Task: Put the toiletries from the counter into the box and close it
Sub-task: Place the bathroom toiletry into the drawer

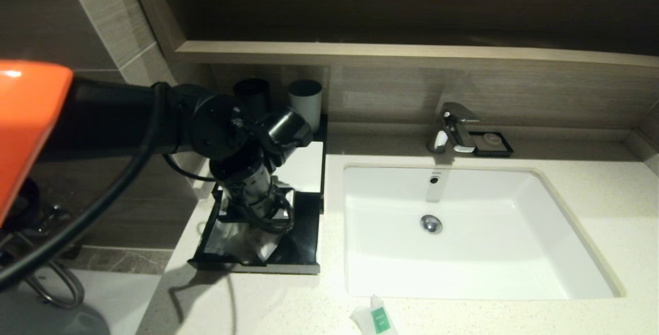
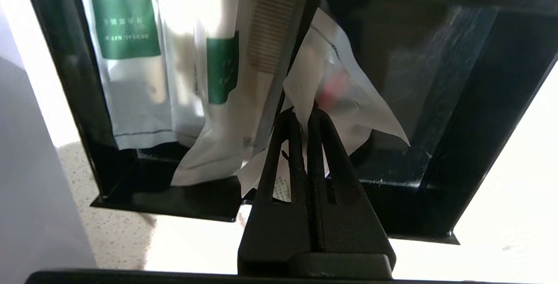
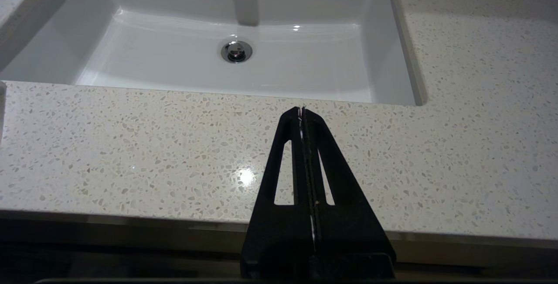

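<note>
left gripper (image 2: pixel 304 116), black, pinches one crinkled clear plastic pouch (image 2: pixel 344 96) over the open drawer of the low black box (image 1: pixel 304 252), where two green-labelled white sachets (image 2: pixel 130 66) lie. one more green-labelled sachet (image 1: pixel 378 318) sits cut off on the speckled cream counter (image 1: pixel 592 314); right gripper (image 3: pixel 303 111) is closed, empty.

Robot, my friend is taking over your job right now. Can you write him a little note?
Left tool: shut on a clear packet, held over the open drawer of the box.
Right tool: shut, empty, parked above the counter.
Done: packets with green labels already lie in the drawer.
Left: release this packet, fetch the green-label sachet from the counter's front edge, then shut the drawer.
</note>
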Robot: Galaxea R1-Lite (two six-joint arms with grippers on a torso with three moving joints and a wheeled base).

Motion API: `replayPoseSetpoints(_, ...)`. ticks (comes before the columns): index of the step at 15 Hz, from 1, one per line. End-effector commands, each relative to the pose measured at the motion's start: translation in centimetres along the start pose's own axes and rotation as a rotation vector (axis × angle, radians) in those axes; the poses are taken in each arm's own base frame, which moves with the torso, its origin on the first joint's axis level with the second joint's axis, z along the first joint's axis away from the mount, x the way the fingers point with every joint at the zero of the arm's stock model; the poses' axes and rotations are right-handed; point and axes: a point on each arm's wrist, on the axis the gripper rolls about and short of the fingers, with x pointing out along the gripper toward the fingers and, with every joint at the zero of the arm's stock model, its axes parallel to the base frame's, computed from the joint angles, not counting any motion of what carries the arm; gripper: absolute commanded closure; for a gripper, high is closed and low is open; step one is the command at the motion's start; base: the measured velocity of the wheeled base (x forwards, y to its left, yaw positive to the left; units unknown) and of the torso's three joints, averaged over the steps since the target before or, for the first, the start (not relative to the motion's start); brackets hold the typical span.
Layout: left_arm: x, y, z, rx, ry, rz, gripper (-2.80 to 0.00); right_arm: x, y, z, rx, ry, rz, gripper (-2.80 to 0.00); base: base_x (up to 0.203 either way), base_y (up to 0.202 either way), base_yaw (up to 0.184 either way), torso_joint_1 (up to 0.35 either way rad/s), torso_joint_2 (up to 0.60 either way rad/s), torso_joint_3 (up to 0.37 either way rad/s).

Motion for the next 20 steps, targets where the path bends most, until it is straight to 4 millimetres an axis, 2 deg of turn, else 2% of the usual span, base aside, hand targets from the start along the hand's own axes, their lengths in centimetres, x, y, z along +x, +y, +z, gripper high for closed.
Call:
replayPoseSetpoints(1, 0.6, -0.3, 0.2, -0.002, 0.004, 0.009, 0.0, 0.0, 0.0, 0.0, -0.001, -0.001, 0.0, 0.0, 0.0, 0.0, 0.0, 0.0, 0.0, 0.0)
replayPoseSetpoints(20, 2.4, -0.4, 2.3, -0.153, -0.048, 0.047, 0.0, 0.0, 0.0, 0.0, -0.001, -0.001, 0.0, 0.0, 0.0, 0.0, 0.0, 0.0, 0.0, 0.0)
